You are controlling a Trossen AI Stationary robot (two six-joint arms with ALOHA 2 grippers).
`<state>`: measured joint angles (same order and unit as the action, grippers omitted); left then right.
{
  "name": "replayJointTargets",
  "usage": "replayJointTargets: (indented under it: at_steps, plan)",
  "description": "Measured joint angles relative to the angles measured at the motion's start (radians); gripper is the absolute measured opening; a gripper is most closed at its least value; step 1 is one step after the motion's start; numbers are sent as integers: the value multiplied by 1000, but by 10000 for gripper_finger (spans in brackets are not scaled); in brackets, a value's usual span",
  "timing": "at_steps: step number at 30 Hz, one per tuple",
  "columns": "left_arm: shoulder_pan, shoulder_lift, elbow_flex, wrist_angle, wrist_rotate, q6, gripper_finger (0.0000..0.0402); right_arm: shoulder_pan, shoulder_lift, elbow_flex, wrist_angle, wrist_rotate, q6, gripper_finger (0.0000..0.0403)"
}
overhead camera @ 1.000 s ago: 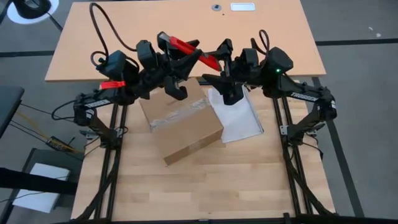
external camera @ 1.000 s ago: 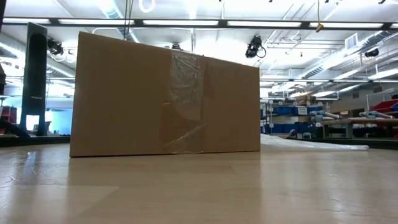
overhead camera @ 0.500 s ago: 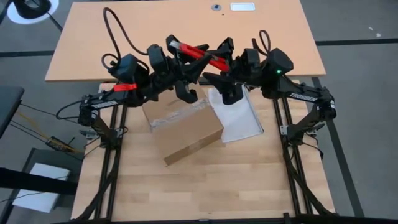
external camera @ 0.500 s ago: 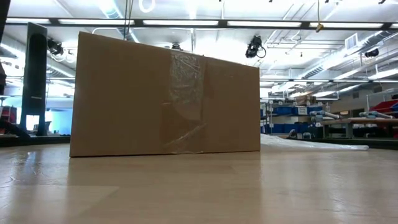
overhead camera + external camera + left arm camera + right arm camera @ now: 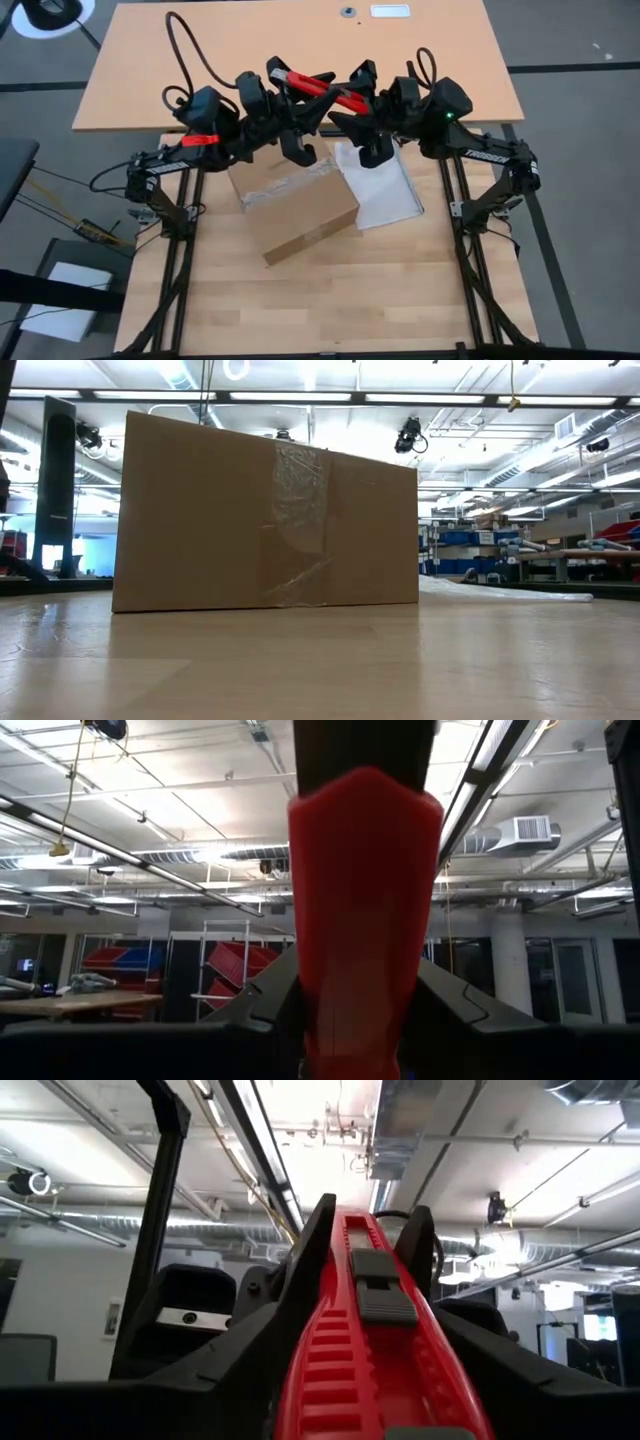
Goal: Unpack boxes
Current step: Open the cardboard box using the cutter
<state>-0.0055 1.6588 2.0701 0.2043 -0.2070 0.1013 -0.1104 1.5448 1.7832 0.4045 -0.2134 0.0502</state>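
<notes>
The left gripper holds one red cutter point(image 5: 318, 84) above the table, the right still closing on its other end; the box point(image 5: 292, 205) lies toward 6 o'clock, nearer the left gripper point(image 5: 303, 84).

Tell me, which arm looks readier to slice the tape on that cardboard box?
Probably the left: the left gripper has its jaws shut on the red cutter, above the carton and its taped top. The right gripper only meets the cutter's other end, nearer the clear bag.
</notes>
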Motion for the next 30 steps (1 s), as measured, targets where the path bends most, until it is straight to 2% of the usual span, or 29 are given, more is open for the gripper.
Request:
replayJointTargets:
  at_steps: [5, 16, 27, 30]
  plan:
    - [0, 0, 0, -7, 3, 0, 134, 0, 0, 0, 24, -28, 9, 204]
    - [0, 0, 0, -14, 3, -1, 134, -1, 0, 0, 55, -29, 10, 191]
    - [0, 0, 0, -17, -13, 6, 134, -2, 0, 0, 53, -5, 7, 140]
    - [0, 0, 0, -17, -23, -6, 152, -2, 0, 0, 50, -5, 9, 140]
